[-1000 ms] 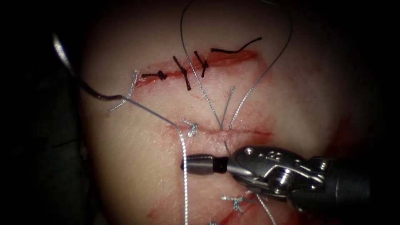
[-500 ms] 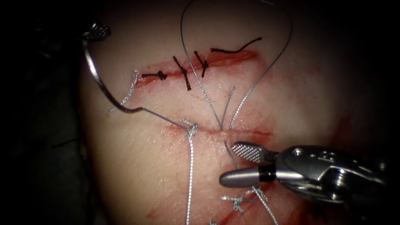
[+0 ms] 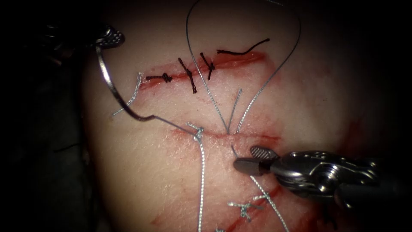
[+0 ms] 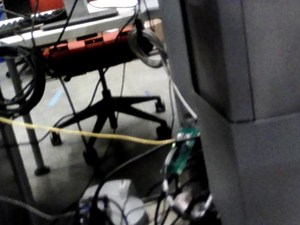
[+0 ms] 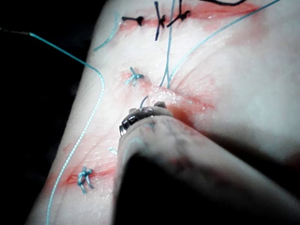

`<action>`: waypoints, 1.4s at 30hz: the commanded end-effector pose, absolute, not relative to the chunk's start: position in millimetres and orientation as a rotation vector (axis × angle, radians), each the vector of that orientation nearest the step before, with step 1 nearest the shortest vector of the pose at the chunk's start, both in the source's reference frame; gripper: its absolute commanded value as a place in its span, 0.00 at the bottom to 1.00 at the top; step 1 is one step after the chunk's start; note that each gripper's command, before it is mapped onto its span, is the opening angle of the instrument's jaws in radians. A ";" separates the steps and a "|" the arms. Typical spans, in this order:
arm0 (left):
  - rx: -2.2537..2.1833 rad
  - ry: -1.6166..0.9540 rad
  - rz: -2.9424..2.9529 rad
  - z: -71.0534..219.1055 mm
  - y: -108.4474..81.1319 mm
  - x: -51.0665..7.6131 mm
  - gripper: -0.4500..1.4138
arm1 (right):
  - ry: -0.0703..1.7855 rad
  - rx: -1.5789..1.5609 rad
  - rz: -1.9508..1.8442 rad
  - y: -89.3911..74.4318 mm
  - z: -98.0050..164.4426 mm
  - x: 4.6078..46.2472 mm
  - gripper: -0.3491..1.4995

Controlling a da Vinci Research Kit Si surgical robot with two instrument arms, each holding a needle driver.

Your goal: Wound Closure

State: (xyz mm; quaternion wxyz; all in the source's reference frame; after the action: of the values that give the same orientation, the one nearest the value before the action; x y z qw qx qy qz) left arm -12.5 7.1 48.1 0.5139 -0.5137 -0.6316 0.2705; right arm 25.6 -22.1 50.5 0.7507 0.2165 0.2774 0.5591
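Note:
My left tool [image 3: 108, 38] is at the far left edge of the tissue [image 3: 141, 180], jaws shut on the curved needle [image 3: 112, 92] near its tip end. The needle hangs free of the tissue, left of the middle cut [image 3: 257, 136]. From its tail, grey thread [image 3: 201, 172] runs past a knot [image 3: 196, 131] and on down over the tissue. My right tool [image 3: 245, 157] lies just below the middle cut with its jaws open and holds nothing. A long thread from the middle cut runs down behind its jaws. The right wrist view shows the same jaws [image 5: 140, 115] by that thread.
A large thread loop [image 3: 296, 38] rises from the stitch in the middle cut and crosses the upper cut [image 3: 240, 59], which carries black stitches [image 3: 189, 76]. Another grey knot [image 3: 244, 209] sits on the lower cut. Red fluid stains the tissue around the cuts.
The left tool carried the needle to the right and slightly down, dragging its thread along. The right tool drew back to the right, opened its jaws, then moved up to the long thread below the middle cut.

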 end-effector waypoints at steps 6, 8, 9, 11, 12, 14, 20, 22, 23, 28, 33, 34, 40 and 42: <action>-1.231 -1.517 0.657 48.6 7.2 -13.0 0.00 | 0.629 0.479 1.233 -21.7 50.4 27.3 0.25; -1.230 -1.518 0.656 48.6 7.3 -12.9 0.00 | 0.632 0.479 1.232 -21.8 50.5 27.3 0.25; -1.230 -1.519 0.657 48.6 7.3 -12.7 0.00 | 0.633 0.477 1.231 -21.9 50.6 27.4 0.26; -1.230 -1.520 0.657 48.6 7.3 -12.7 0.00 | 0.627 0.474 1.229 -22.0 50.8 27.4 0.26; -1.228 -1.519 0.659 48.6 7.4 -12.7 0.00 | 0.622 0.479 1.237 -22.2 50.9 27.4 0.26; -1.228 -1.518 0.659 48.6 7.3 -12.7 0.00 | 0.619 0.480 1.234 -22.2 51.2 27.4 0.13; -1.225 -1.518 0.662 48.6 7.3 -12.7 0.00 | 0.511 0.467 1.161 -22.7 50.9 25.5 0.00; -1.224 -1.520 0.662 48.6 7.3 -12.5 0.00 | 0.479 0.454 1.147 -22.7 50.9 24.5 0.00; -1.224 -1.521 0.662 48.6 7.4 -12.4 0.00 | 0.477 0.443 1.147 -22.5 50.7 23.6 0.00; -1.213 -1.526 0.664 48.6 7.4 -12.0 0.00 | 0.322 0.332 1.161 -17.8 51.2 11.6 0.00; -1.195 -1.520 0.681 48.9 7.2 -12.1 0.00 | 0.194 0.247 1.247 -14.0 53.5 -0.4 0.00; -1.194 -1.518 0.684 48.9 7.2 -12.1 0.00 | 0.177 0.227 1.267 -13.6 53.7 -2.0 0.00; -1.176 -1.511 0.720 50.0 6.6 -12.6 0.00 | 0.061 0.166 1.275 -12.6 55.2 -12.4 0.00; -1.177 -1.512 0.723 50.2 6.6 -12.7 0.00 | 0.062 0.192 1.256 -13.0 55.6 -13.9 0.00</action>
State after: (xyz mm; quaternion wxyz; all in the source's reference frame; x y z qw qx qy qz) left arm -12.2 6.5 49.7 0.5208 -0.4899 -0.6307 0.3017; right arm -14.5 -12.9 55.0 0.8016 0.0936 0.0340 0.5895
